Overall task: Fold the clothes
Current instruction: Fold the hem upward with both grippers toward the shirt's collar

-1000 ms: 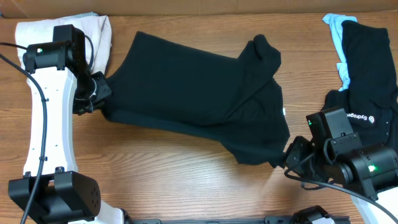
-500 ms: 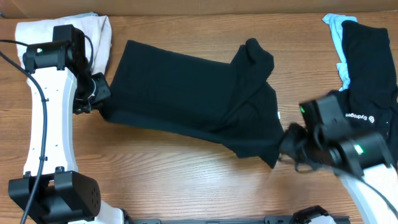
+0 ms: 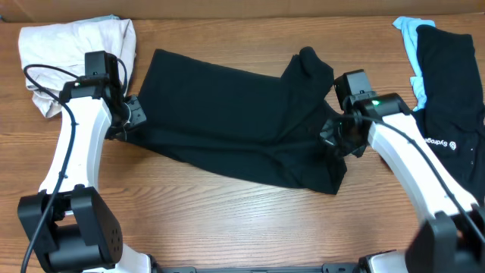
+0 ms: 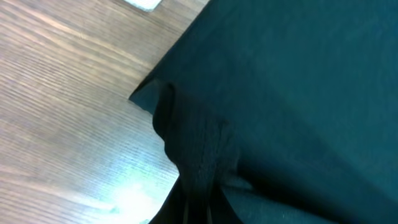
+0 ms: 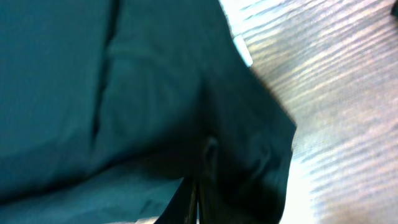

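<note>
Black cloth fills both wrist views: each shows the black shirt (image 3: 235, 121) gathered into a pleat that runs down between closed fingers, so I read the left gripper (image 3: 130, 120) and right gripper (image 3: 337, 138) as clamped on its opposite edges. Only the overhead view gives me the whole shirt, spread on the wooden table (image 3: 227, 220). Its long axis runs left to right, sloping toward the near edge at its right end, between a pale garment (image 3: 68, 42) and a logo shirt (image 3: 447, 98).

Right end effector (image 3: 333, 138) swung up from the near side of the table (image 3: 227, 220) to the black shirt (image 3: 227, 106)'s right edge, dragging that corner along. Left end effector (image 3: 130, 120) nudged inward a bit, so the beige cloth (image 3: 53, 45) is mostly uncovered now.
</note>
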`<state>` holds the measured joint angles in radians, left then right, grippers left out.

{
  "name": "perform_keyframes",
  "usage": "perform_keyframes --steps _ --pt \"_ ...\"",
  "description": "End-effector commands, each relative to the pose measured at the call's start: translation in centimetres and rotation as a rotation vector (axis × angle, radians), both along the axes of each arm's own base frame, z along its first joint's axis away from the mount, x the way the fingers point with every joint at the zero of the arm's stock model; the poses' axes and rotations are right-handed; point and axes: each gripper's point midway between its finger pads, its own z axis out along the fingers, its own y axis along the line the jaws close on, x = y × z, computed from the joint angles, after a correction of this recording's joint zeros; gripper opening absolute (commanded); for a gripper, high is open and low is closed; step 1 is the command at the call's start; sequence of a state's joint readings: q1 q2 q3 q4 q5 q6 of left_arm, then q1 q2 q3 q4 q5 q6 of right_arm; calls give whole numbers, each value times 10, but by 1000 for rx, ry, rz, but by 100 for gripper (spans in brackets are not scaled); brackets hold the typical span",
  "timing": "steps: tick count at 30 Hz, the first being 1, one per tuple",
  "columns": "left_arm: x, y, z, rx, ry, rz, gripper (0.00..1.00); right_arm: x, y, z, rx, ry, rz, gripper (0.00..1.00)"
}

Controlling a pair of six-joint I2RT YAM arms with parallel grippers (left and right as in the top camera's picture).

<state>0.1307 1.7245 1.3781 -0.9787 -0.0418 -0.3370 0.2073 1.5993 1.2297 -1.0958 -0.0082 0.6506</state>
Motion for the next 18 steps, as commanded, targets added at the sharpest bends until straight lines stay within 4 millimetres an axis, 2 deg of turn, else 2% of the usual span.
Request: perform_keyframes --steps 1,6,9,11,12,13,14,15,16,18 --pt "8 1 -8 19 -33 5 6 15 -9 -22 -28 26 26 4" --pt "29 4 -2 30 -123 5 8 31 -9 -48 -20 32 35 4" --pt "40 5 2 35 -174 5 11 41 -9 -50 -17 4 31 4" --pt "45 5 4 34 -192 4 18 44 -8 -49 -15 -9 32 4" --pt "46 5 5 35 -197 4 25 44 -8 -49 -15 -11 32 4" --pt "46 5 5 35 -198 4 38 44 -8 -49 -15 -11 32 4" --pt "46 5 5 35 -200 4 60 44 -8 -49 -15 -11 36 4" --pt "47 5 5 36 -201 3 88 44 -8 -49 -15 -9 35 6" --pt "47 5 5 37 -202 2 100 43 -8 -49 -15 -7 36 10" --pt "47 6 6 44 -203 -16 100 42 -2 -49 20 -2 67 16"
